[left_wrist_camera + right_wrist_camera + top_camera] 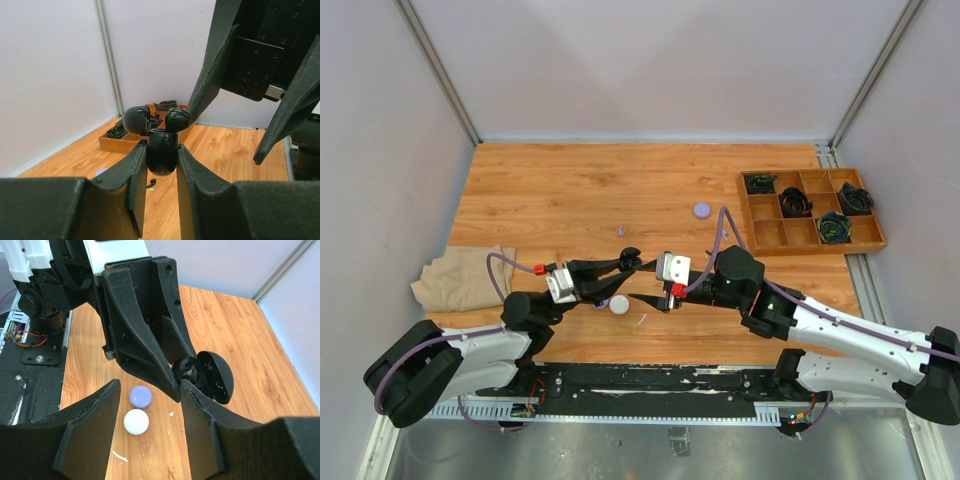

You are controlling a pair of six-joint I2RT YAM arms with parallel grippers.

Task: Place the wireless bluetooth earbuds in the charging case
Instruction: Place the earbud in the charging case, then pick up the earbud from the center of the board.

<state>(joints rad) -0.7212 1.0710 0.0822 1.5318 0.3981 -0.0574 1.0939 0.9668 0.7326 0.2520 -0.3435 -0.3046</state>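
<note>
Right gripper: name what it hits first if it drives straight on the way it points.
Probably the left gripper, clamped on the black case just ahead. Depth is unclear; passing below it, the lavender case comes next.

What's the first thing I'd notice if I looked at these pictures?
The left arm and right arm meet over the middle of the wooden table, the left one's jaws pinching a little black case with its lid open. Under them sit a white case and a purple case, and a tray of coiled black cables lies far right.
</note>
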